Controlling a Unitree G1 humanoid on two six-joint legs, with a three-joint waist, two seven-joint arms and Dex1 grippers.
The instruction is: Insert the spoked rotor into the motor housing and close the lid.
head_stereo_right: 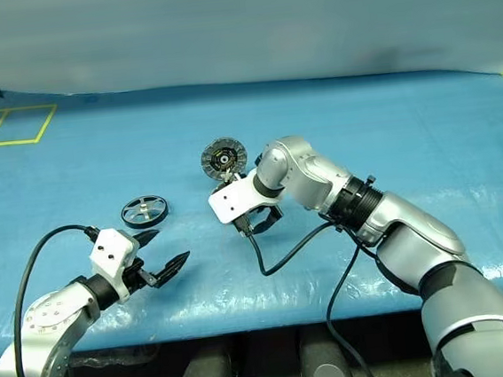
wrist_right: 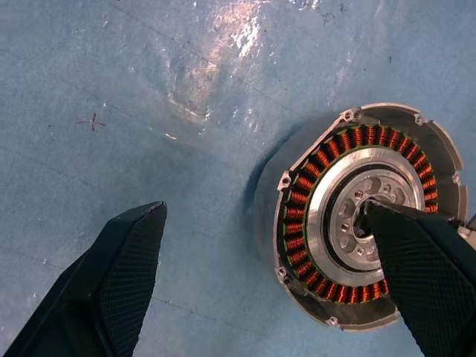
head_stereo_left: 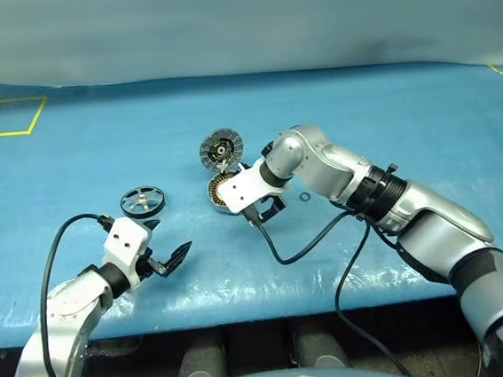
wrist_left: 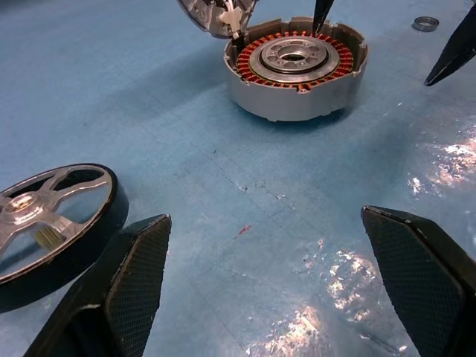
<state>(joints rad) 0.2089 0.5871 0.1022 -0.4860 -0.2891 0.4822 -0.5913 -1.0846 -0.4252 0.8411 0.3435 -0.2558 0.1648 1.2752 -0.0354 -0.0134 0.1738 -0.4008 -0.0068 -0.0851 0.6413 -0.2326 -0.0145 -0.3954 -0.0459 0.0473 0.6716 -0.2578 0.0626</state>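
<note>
Hovering with the right hand spread wide above the motor housing, one finger over its silver centre, holding nothing. Waiting with the left hand also spread and empty, low over the blue worktop, just beside the spoked rotor. Lying flat and untouched, the rotor, well apart from the housing. Standing open behind the housing on its hinge, the lid, segmented face showing.

Judging the rotor as light, stiff and smooth, likely to slide on the slick sheet if nudged from one side. Favouring a pinch across the black rim, or on a spoke near the hub, keeping it level for seating. Expecting magnetic pull near the windings, so lowering slowly and clear of the copper.
</note>
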